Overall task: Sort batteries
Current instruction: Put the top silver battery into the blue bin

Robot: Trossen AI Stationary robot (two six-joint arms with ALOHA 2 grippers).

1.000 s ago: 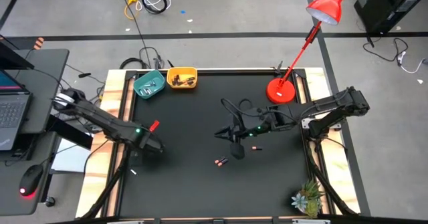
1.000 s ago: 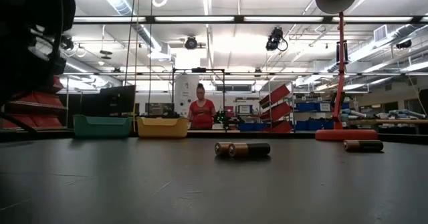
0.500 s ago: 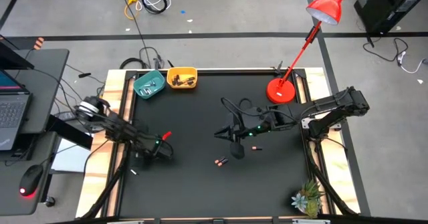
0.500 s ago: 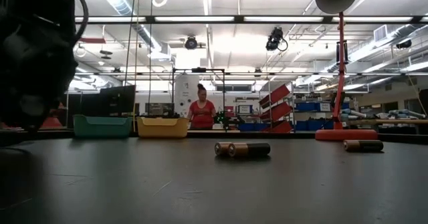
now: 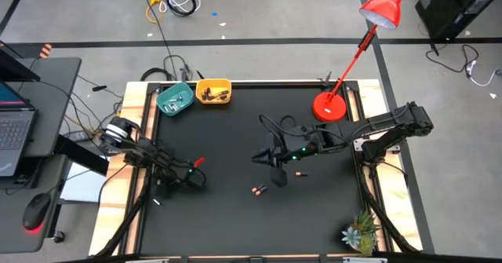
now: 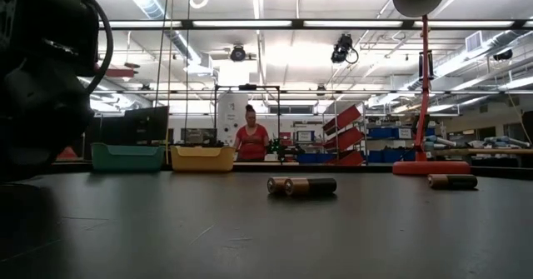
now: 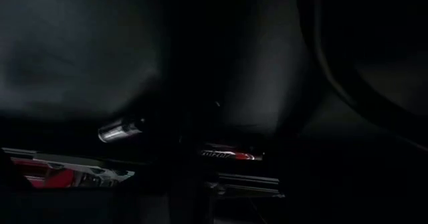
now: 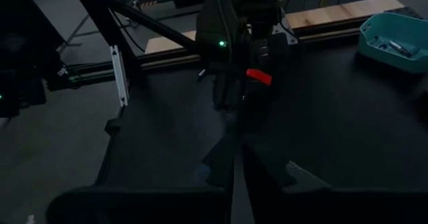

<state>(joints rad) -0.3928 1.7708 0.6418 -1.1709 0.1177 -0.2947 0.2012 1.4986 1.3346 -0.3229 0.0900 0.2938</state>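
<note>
The left pincer (image 5: 196,181) sits low over the surface (image 5: 235,216), empty, its gap unclear; the right pincer (image 5: 256,156), pinched together, waits near loose batteries (image 5: 260,190).

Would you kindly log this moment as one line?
left hand: low over mat, left side | right hand: shut, mid-table | batteries: loose on mat

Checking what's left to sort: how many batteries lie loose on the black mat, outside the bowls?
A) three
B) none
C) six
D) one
A: the low view shows two batteries lying side by side mid-mat and another battery near the lamp base.
</note>
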